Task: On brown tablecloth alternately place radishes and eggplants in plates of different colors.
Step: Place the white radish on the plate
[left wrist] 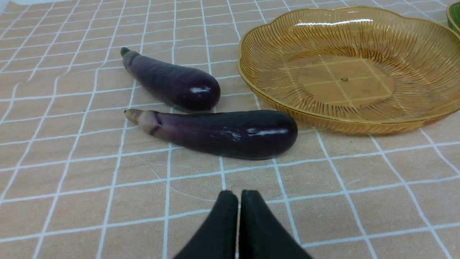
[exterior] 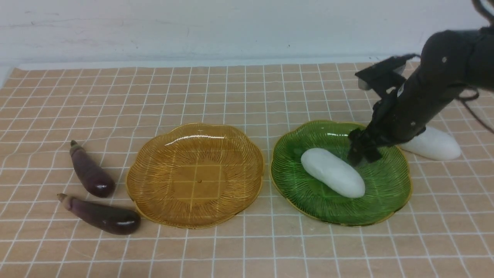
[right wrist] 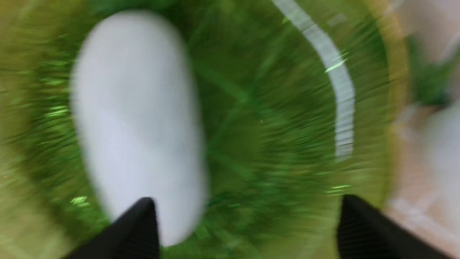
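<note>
One white radish [exterior: 332, 172] lies in the green plate [exterior: 389, 193]; it shows blurred in the right wrist view [right wrist: 136, 118]. My right gripper [exterior: 362, 153] hovers open and empty over that plate's far right part, just beside the radish. The second radish [exterior: 434, 143] lies on the brown tablecloth [exterior: 247, 96] behind the arm. The amber plate [exterior: 162, 193] holds nothing. Two purple eggplants [exterior: 92, 174] [exterior: 102, 216] lie left of it, also in the left wrist view [left wrist: 172, 82] [left wrist: 222, 131]. My left gripper [left wrist: 239, 196] is shut and empty, short of the nearer eggplant.
A pale wall runs along the cloth's far edge. The green plate's rim [left wrist: 453, 16] shows at the edge of the left wrist view. The right arm [exterior: 432, 92] reaches in from the far right above the second radish.
</note>
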